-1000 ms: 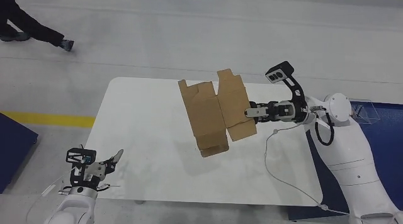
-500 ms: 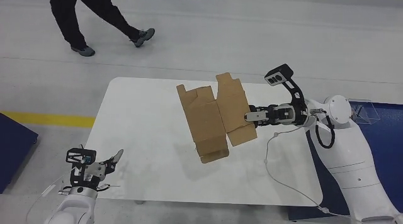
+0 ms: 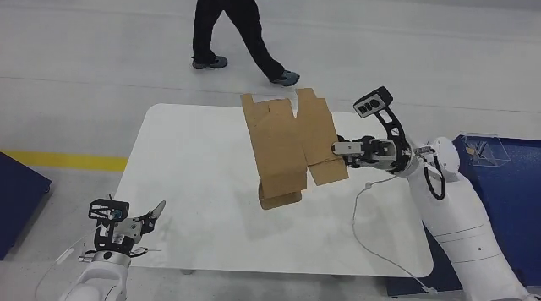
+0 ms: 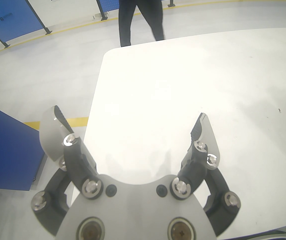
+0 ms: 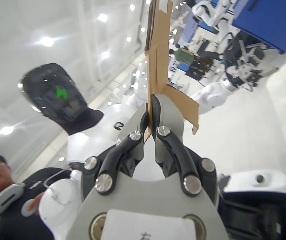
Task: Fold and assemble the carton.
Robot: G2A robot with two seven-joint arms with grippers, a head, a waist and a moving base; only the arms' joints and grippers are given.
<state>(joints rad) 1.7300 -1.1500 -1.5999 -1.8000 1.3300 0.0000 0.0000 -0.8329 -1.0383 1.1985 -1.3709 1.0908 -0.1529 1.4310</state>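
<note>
The carton is a flat brown cardboard blank, held up in the air over the back middle of the white table. My right gripper is shut on its right edge. In the right wrist view the carton is seen edge-on, pinched between the two fingers of that gripper. My left gripper stands open at the table's front left corner, far from the carton. In the left wrist view the left gripper has nothing between its fingers, with bare tabletop beyond.
A blue panel stands by the table's left side. A blue surface with a clear tray lies to the right of the table. A white cable hangs from the right arm across the table's right part.
The right gripper has swung the carton slightly, so it faces the top camera more squarely and sits a little farther back. The left gripper has not moved.
</note>
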